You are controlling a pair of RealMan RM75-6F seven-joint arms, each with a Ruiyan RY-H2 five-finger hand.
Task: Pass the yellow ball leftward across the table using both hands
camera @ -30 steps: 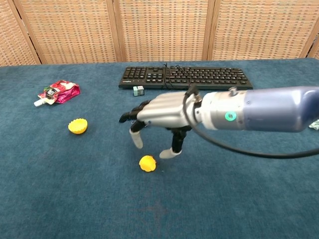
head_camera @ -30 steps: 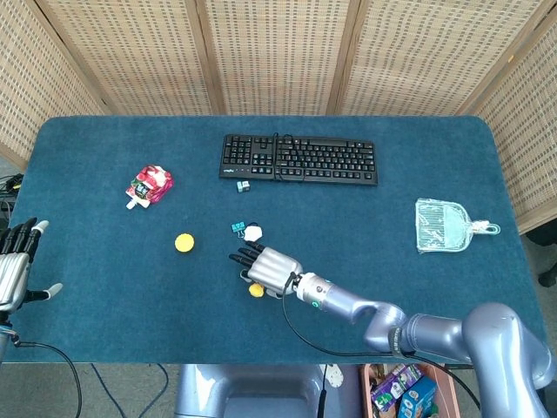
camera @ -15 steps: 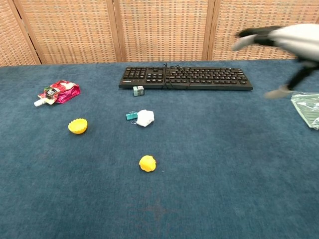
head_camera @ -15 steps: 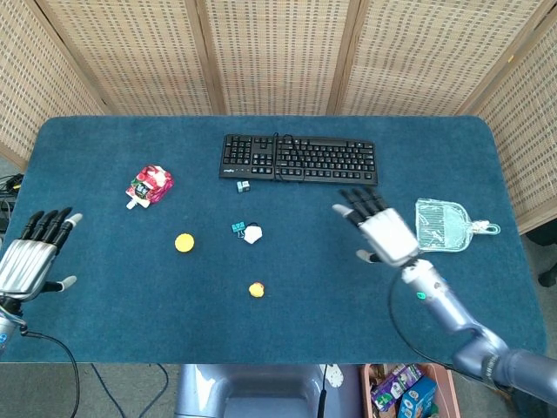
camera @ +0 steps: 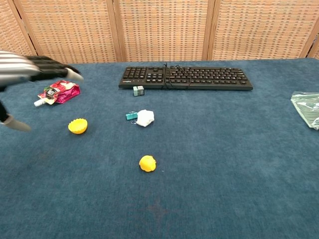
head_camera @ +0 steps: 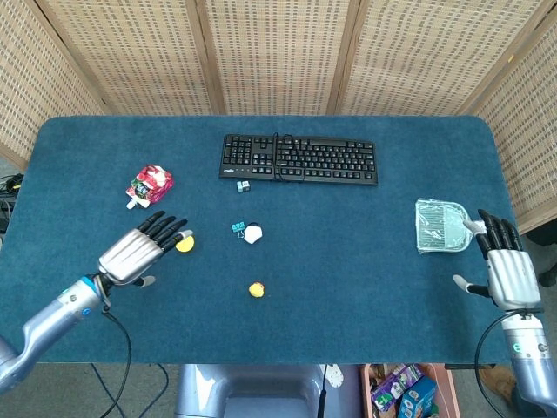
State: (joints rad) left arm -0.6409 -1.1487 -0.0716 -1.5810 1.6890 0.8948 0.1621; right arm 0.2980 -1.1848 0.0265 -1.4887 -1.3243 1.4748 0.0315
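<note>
The yellow ball (head_camera: 256,290) (camera: 147,163) lies loose on the blue table near the front middle, with nothing touching it. My left hand (head_camera: 137,252) (camera: 25,69) hovers open at the left, fingers spread, to the left of the ball and just beside a yellow cup-shaped piece (head_camera: 184,244) (camera: 78,126). My right hand (head_camera: 506,272) is open at the table's right edge, far from the ball; the chest view does not show it.
A black keyboard (head_camera: 299,159) (camera: 185,77) lies at the back middle. A red pouch (head_camera: 150,185) (camera: 57,92) sits at the left. A small white and teal clip object (head_camera: 250,232) (camera: 142,117) rests behind the ball. A green dustpan in clear plastic wrap (head_camera: 444,225) (camera: 306,106) lies at the right.
My right hand let go of the ball and swung away to the table's right edge. My left hand moved in from the left edge toward the yellow cup-shaped piece.
</note>
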